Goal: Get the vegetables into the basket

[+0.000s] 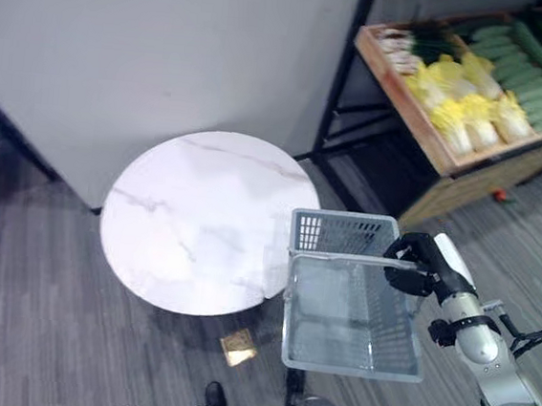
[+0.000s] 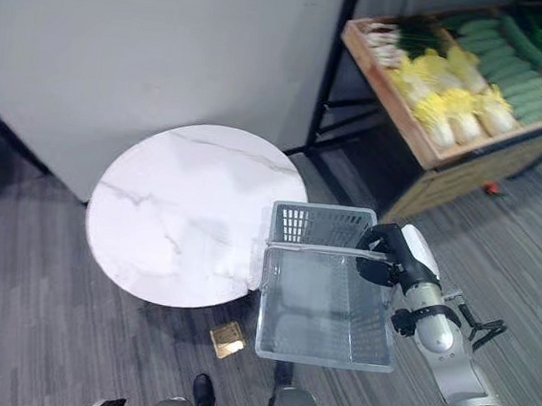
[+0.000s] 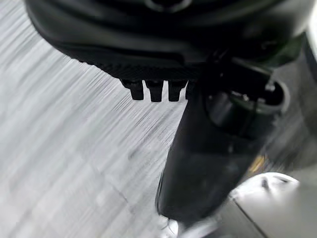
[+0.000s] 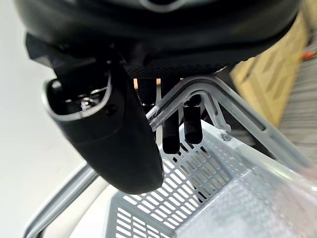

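You have a round white table (image 1: 202,220) with its top bare. The grey slatted basket (image 1: 352,312) hangs just past its right edge, your right hand (image 1: 417,265) curled round the handle (image 4: 198,89). Vegetables (image 1: 485,75) sit in the crate, well apart. Left hand (image 3: 156,87): wide open, holding nothing.

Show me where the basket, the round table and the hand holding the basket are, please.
basket (image 1: 352,312), left eye view, on its bare see-through floor.
round table (image 1: 193,215), left eye view, on the middle of its white marble top.
right hand (image 1: 417,265), left eye view, on the dark hand at the basket's handle.
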Tool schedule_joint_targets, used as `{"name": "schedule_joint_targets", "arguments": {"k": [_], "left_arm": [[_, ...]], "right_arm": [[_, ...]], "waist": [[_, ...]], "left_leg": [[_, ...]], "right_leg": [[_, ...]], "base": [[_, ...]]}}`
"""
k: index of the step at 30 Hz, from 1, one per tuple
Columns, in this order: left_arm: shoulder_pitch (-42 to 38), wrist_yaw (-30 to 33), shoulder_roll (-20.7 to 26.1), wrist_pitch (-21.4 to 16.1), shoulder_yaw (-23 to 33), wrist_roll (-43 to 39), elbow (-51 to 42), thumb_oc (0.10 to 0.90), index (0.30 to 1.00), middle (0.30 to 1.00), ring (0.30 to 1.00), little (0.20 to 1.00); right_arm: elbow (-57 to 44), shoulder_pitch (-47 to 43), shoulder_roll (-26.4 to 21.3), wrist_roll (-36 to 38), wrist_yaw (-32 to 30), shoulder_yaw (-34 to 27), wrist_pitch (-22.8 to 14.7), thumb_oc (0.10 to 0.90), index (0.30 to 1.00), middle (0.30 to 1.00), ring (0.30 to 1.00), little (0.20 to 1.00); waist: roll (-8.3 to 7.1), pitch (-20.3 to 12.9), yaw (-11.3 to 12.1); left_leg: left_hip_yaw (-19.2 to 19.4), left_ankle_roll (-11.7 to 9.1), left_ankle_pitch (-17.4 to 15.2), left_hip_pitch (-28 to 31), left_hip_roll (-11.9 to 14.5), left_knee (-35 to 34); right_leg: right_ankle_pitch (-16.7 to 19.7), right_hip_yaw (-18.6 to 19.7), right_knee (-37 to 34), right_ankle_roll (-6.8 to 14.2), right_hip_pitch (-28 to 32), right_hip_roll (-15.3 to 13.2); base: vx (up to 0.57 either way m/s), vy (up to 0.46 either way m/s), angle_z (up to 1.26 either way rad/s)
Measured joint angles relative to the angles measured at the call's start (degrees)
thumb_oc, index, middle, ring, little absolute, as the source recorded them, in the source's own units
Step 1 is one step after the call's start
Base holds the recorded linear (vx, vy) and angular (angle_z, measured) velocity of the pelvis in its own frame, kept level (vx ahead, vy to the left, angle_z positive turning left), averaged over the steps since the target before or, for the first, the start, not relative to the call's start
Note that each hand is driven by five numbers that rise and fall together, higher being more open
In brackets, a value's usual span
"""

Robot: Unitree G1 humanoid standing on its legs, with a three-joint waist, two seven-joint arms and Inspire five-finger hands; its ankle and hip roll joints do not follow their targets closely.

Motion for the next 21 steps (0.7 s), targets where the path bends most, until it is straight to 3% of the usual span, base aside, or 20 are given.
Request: {"name": "schedule_joint_targets", "arguments": {"k": [2, 3, 4, 5, 7, 9, 11, 14, 17, 19, 21], "left_arm": [[0.15, 0.03, 1.00, -0.12, 0.03, -0.04, -1.76, 0.900, 1.000, 1.000, 1.000, 1.000], [0.16, 0.00, 1.32, -0.12, 0.14, -0.04, -1.89, 0.900, 1.000, 1.000, 1.000, 1.000], [0.08, -0.03, 1.90, -0.13, 0.63, -0.04, -1.89, 0.900, 1.000, 1.000, 1.000, 1.000], [0.02, -0.05, 1.71, -0.11, 0.64, -0.04, -1.94, 0.900, 1.000, 1.000, 1.000, 1.000], [0.20, -0.07, -0.21, -0.03, 0.80, 0.25, -1.92, 0.900, 1.000, 1.000, 1.000, 1.000], [0.86, -0.13, -0.52, 0.02, 2.40, 0.53, -1.56, 0.900, 1.000, 1.000, 1.000, 1.000], [1.53, -0.11, -0.43, 0.12, 4.05, 0.45, -1.58, 0.900, 1.000, 1.000, 1.000, 1.000], [1.52, -0.14, -0.52, 0.27, 4.28, 0.34, -1.45, 0.900, 1.000, 1.000, 1.000, 1.000], [1.64, -0.17, -1.11, 0.47, 2.68, 0.30, -1.24, 0.900, 1.000, 1.000, 1.000, 1.000], [1.50, -0.15, -2.50, 0.47, 2.24, 0.29, -1.19, 0.900, 1.000, 1.000, 1.000, 1.000], [1.23, -0.04, -3.23, 0.54, 2.18, -0.25, -0.95, 0.900, 1.000, 1.000, 1.000, 1.000]], "right_arm": [[-0.27, -0.22, -0.07, -0.58, 0.00, 0.55, -0.01, 0.400, 0.300, 0.300, 0.300, 0.300], [-0.66, -0.21, -0.02, -0.94, 0.00, 0.63, -0.05, 0.400, 0.300, 0.300, 0.300, 0.300], [-1.12, -0.94, -0.05, -1.30, 0.08, 0.98, -0.09, 0.400, 0.300, 0.300, 0.300, 0.300], [-1.13, -1.41, -0.25, -1.31, 0.08, 1.12, -0.09, 0.400, 0.300, 0.300, 0.300, 0.300], [-1.11, -3.34, -2.19, -1.28, 0.06, 1.43, -0.06, 0.400, 0.300, 0.300, 0.300, 0.300], [-1.22, -3.29, -2.88, -1.30, 0.09, 1.44, -0.07, 0.400, 0.300, 0.300, 0.300, 0.300], [-1.08, -2.97, -3.94, -1.37, 0.03, 1.16, -0.02, 0.400, 0.300, 0.300, 0.300, 0.300], [-1.65, -0.98, -4.48, -2.36, 0.05, -0.07, -0.05, 0.400, 0.300, 0.300, 0.300, 0.300], [-1.66, -0.12, -4.80, -2.36, 0.07, -0.63, -0.07, 0.400, 0.300, 0.300, 0.300, 0.300], [-2.77, 1.38, -4.98, -2.27, 0.12, -2.47, -0.10, 0.400, 0.300, 0.300, 0.300, 0.300], [-2.98, 2.39, -5.24, -2.32, 0.20, -3.36, -0.31, 0.400, 0.300, 0.300, 0.300, 0.300]], "waist": [[0.26, -0.01, 1.87], [0.16, -0.08, 2.06], [-0.80, -0.27, 1.84], [-0.74, -0.21, 1.98], [0.96, -0.46, 1.96], [1.93, -1.05, 1.59], [2.11, -1.13, 0.75], [2.33, -1.32, 0.44], [3.91, -1.72, -0.41], [6.45, -1.92, -0.32], [7.70, -1.97, -0.51]], "left_leg": [[4.38, -1.31, 0.58, 1.47, 2.48, 0.33], [4.28, -2.00, 0.41, 1.72, 2.75, 0.31], [5.09, -3.41, 0.71, 2.44, 2.59, 0.29], [5.08, -3.45, 0.78, 2.42, 2.77, 0.30], [5.00, -3.25, 0.47, 2.47, 4.03, -0.02], [5.85, -4.71, 0.71, 3.01, 4.98, 0.27], [7.50, -7.43, 1.04, 3.53, 6.50, 0.30], [8.33, -7.45, 0.99, 3.75, 7.21, 0.66], [8.30, -7.30, 0.96, 3.21, 8.45, 1.83], [8.06, -7.25, 0.96, 2.94, 8.90, 2.40], [6.65, -7.06, 1.09, 2.30, 9.56, 4.04]], "right_leg": [[-1.57, -5.53, 5.86, -1.01, 0.43, -3.92], [-1.23, -5.36, 6.49, -0.90, 1.37, -4.75], [-0.87, -3.89, 4.82, -1.57, 2.65, -4.09], [-0.98, -3.79, 4.69, -1.97, 2.26, -3.69], [-0.04, -1.01, 1.27, -3.39, 1.96, -0.53], [0.70, -0.04, -0.88, -4.08, 2.43, 1.05], [-0.17, -2.24, -2.95, -4.47, 2.63, 1.51], [0.65, -5.87, -2.38, -4.72, 2.48, 1.30], [0.56, -5.60, -2.79, -4.83, 2.44, 2.12], [0.57, -5.01, -3.63, -5.03, 2.50, 2.99], [0.38, -4.75, -3.94, -5.30, 2.79, 3.39]], "base": [[-0.04, 0.002, -0.85], [-0.02, -0.068, -0.91], [-0.02, -0.060, -0.42], [-0.01, -0.095, -0.77], [0.01, -0.146, -0.83], [0.03, -0.212, -0.54], [0.05, -0.246, -0.45], [0.02, -0.194, -0.21], [0.02, -0.217, -0.07], [0.03, -0.278, -0.15], [0.03, -0.255, -0.07]]}}
